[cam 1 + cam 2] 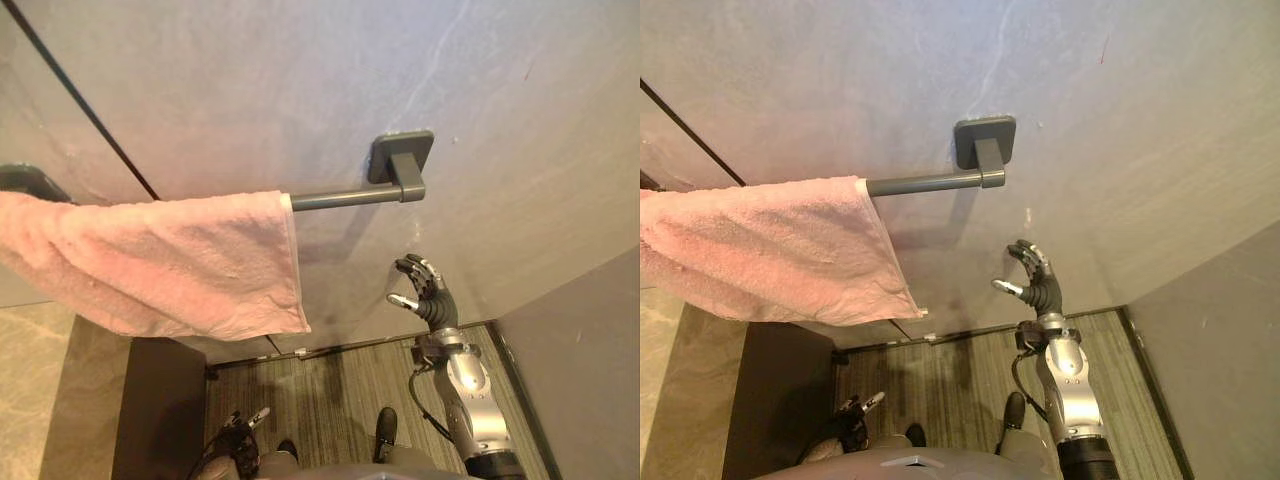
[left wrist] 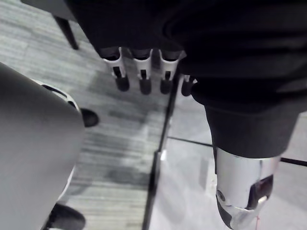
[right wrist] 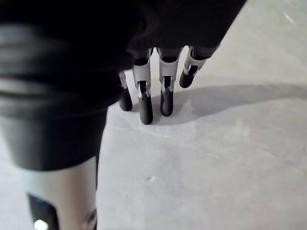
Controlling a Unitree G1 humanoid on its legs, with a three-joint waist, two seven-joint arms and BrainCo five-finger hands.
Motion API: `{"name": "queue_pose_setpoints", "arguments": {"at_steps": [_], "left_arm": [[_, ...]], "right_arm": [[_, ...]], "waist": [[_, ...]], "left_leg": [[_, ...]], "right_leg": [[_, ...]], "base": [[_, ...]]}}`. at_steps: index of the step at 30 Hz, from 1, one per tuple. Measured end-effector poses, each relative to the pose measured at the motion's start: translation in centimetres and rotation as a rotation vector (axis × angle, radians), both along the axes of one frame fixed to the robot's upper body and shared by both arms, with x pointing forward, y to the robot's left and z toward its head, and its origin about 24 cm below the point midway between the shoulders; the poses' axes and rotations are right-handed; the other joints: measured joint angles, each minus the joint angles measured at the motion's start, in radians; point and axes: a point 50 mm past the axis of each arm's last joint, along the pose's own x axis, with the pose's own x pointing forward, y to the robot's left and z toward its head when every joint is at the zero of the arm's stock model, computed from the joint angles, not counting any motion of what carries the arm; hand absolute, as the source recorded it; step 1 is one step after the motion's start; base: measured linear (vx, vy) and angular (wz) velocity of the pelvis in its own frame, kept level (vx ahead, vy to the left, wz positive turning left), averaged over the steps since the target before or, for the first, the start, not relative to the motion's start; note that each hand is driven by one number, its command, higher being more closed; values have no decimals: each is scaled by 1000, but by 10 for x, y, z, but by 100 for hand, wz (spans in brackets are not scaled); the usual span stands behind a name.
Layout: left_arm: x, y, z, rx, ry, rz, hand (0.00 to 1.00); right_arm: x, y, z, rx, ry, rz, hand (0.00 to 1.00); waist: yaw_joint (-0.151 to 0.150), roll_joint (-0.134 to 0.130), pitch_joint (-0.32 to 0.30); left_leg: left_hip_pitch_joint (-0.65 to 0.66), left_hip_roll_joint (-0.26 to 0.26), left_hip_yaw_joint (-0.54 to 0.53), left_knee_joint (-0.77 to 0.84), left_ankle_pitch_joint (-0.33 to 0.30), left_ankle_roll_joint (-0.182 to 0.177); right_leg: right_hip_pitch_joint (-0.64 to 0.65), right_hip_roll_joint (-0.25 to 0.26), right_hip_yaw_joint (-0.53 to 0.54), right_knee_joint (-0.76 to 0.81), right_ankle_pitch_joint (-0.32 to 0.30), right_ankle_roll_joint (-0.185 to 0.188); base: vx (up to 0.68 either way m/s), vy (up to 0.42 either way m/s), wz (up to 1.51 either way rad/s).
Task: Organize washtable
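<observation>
Right hand (image 1: 430, 296), fingers relaxed, below the towel bar (image 1: 345, 198).

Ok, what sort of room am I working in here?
Most likely a bathroom or washroom: a pink towel hangs over a dark towel bar fixed to a grey stone-look wall, with striped flooring below. The right hand is raised open near that wall; the left hand hangs low, open.
</observation>
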Motion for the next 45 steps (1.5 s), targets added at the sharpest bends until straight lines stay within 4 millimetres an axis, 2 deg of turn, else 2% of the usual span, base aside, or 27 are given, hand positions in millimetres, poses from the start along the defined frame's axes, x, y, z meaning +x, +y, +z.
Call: {"name": "queue_pose_setpoints", "arguments": {"at_steps": [3,7,11,17,23,31,33,37,43,45], "left_arm": [[2,-2,0,0,2,-18,0],[4,-5,0,2,-2,-27,0],[5,-5,0,4,-3,-25,0],[5,-4,1,13,-6,-18,0],[11,-1,5,30,-32,-12,0],[16,-2,6,35,-45,-10,0],[20,-1,7,36,-55,-13,0],[21,-2,7,40,-54,-9,0],[21,-3,7,33,-56,14,0],[22,-2,8,28,-62,29,0]], "right_arm": [[4,-2,4,-25,-11,-13,0],[9,5,11,-32,-37,12,0],[12,14,15,-56,-55,68,0],[9,46,15,-51,-60,224,0],[13,71,27,-66,-110,354,0],[21,103,56,-85,-227,495,0],[21,105,57,-79,-231,495,0],[24,111,66,-96,-269,515,0],[27,127,100,-112,-409,574,0],[28,130,106,-114,-431,582,0]], "waist": [[0,11,7],[-1,29,25],[-5,32,30],[-5,29,38],[1,17,72],[17,9,96],[28,4,99],[30,1,101],[35,-3,103],[41,-7,105]], "left_leg": [[-4,0,-10,-1,4,-1],[-8,2,-18,-13,16,-6],[-23,5,-21,-24,31,-11],[-23,11,-26,-22,33,-13],[-22,11,-43,-17,35,-13],[-3,11,-57,-18,35,-13],[-4,11,-58,-18,35,-13],[-6,11,-60,-12,35,-12],[-9,12,-57,-1,34,-11],[-11,13,-57,4,34,-10]], "right_leg": [[0,-1,-7,-2,0,0],[-8,2,-8,-2,0,-1],[-28,6,-8,-2,1,-2],[-24,11,-14,3,5,-7],[-14,10,-26,4,5,-7],[15,9,-33,4,5,-7],[15,9,-33,4,5,-7],[16,8,-32,4,5,-7],[18,8,-24,4,7,-9],[18,8,-23,4,9,-11]], "base": [[-55,-17,6],[-72,-35,2],[-58,-37,0],[2,-2,2],[-2,-3,8],[15,5,5],[-20,0,1],[0,0,0],[-10,-1,-1],[-17,-4,-1]]}}
